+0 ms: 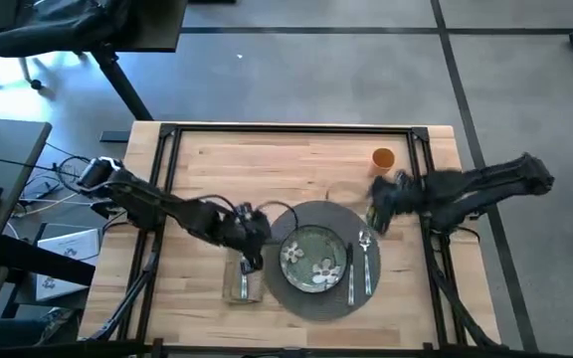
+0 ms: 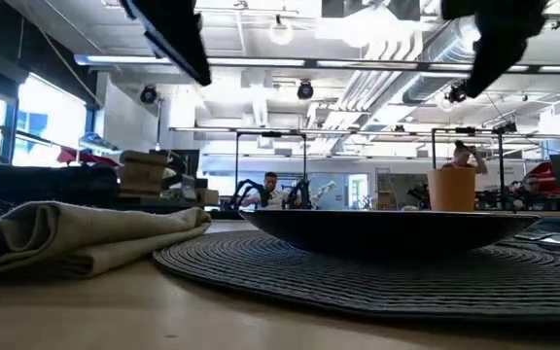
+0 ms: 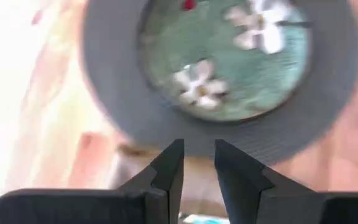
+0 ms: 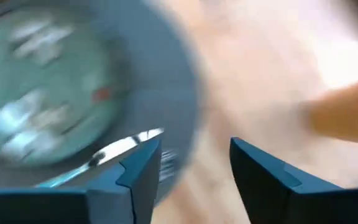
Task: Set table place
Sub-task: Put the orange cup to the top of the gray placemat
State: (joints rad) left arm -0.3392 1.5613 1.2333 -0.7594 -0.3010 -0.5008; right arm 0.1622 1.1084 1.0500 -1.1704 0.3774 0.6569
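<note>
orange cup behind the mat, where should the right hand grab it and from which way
Probably across the side wall of the orange cup, near mid-height, coming in level from the mat's side. It stands upright and alone on the table, behind the grey mat, with bare wood around it. The right hand hovers open just in front of it, above the mat's right edge.

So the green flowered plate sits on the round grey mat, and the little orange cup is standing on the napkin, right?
Not quite. The orange cup stands on the bare table, apart from the napkin on the mat's other side, as the high view shows. The plate does sit on the mat.
</note>
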